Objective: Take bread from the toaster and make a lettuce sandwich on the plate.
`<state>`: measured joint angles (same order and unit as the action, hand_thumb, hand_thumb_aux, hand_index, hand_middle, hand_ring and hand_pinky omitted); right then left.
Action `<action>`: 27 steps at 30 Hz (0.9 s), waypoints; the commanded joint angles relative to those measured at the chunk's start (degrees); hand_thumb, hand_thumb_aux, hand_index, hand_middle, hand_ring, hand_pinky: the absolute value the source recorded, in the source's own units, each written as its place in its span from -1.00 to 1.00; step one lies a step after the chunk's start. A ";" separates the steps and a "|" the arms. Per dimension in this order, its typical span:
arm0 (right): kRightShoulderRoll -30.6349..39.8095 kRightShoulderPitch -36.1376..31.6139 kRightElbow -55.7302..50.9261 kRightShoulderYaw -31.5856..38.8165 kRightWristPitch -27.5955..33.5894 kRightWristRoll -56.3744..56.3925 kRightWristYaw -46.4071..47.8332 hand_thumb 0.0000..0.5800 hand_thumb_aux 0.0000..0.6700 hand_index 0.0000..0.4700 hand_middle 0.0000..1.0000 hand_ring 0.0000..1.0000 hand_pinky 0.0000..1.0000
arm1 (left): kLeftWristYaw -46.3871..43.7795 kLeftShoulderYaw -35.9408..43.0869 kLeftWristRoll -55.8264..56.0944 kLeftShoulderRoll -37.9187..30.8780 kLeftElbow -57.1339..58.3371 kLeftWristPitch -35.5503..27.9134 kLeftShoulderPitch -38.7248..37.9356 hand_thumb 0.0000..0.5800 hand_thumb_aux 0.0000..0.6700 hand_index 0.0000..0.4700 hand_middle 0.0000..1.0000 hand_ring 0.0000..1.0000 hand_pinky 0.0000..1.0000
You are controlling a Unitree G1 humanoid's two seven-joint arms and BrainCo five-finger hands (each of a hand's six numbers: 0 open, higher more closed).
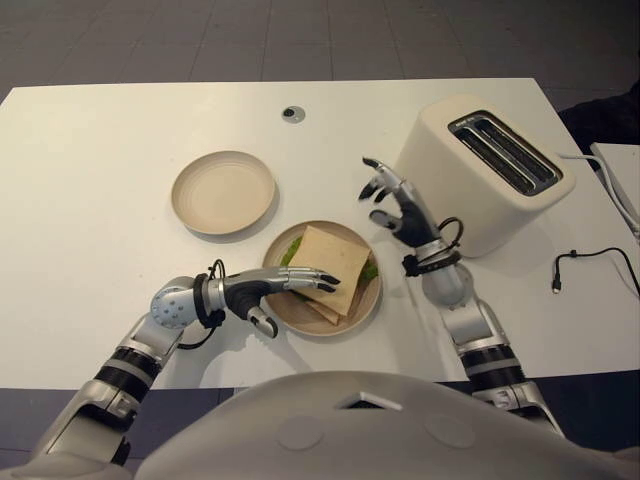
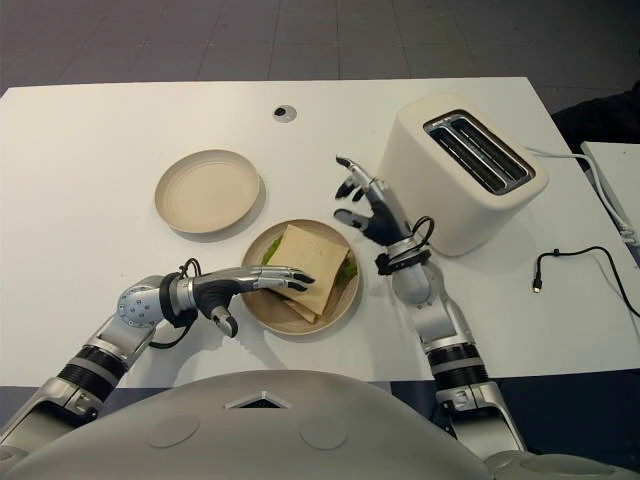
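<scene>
White smooth counter [image 1: 80,200]. Near its middle sits a round, shallow, matte beige plate [image 1: 292,312] w/ a sandwich on it. The tan top slice [image 1: 332,258] is flat, approx square, turned skew to the counter edge so one corner points to the far side; no clear long axis. Green lettuce [image 1: 291,250] peeks out at left & right. Edge of a bottom slice [image 1: 325,312] shows under the near side.

Left hand [image 1: 250,292]: just left of the plate. Its fingers [image 1: 305,277] are stretched straight, not curled, tips hovering above the top slice's left part. Thumb hangs by the rim; gripping nothing.

Right hand [image 1: 400,205]: up-right of the plate, btwn it & the toaster, raised, fingers spread wide, holding nothing.

Toaster [image 1: 490,170]: right of & beyond the plate. Cream rounded box, smooth shell, two dark slots on top, long axis far-left to near-right.

Second plate [image 1: 222,192]: same beige, up-left of the sandwich plate, near but apart, whole inner face showing.

Thin black cable [image 1: 590,255]: well right of the plate, past the toaster. Small round plug [image 1: 292,113]: set in the counter, well beyond the plate.
</scene>
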<state>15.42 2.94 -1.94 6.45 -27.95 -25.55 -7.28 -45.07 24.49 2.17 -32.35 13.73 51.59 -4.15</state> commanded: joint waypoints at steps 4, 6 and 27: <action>5.83 2.30 8.17 2.84 -3.94 21.53 16.15 0.57 0.07 0.07 -0.63 -0.63 -0.63 | 3.12 -2.32 7.51 4.42 -3.48 -1.29 1.11 1.00 1.00 1.00 -1.00 -1.00 -1.00; 9.97 5.28 11.68 5.96 -4.34 32.23 26.35 1.00 1.00 1.00 0.08 0.08 0.08 | 0.31 -1.87 15.53 3.26 -8.21 -2.30 0.10 1.00 1.00 1.00 -0.11 -0.11 -0.11; 21.45 15.62 3.08 14.83 -1.68 27.43 58.22 1.00 1.00 1.00 1.00 1.00 1.00 | -17.11 0.82 5.11 -0.75 2.57 -10.14 -4.18 1.00 1.00 1.00 1.00 1.00 1.00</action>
<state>39.05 20.06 2.42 20.14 -30.28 4.09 52.43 -64.15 24.81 11.80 -34.47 13.45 41.72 -9.69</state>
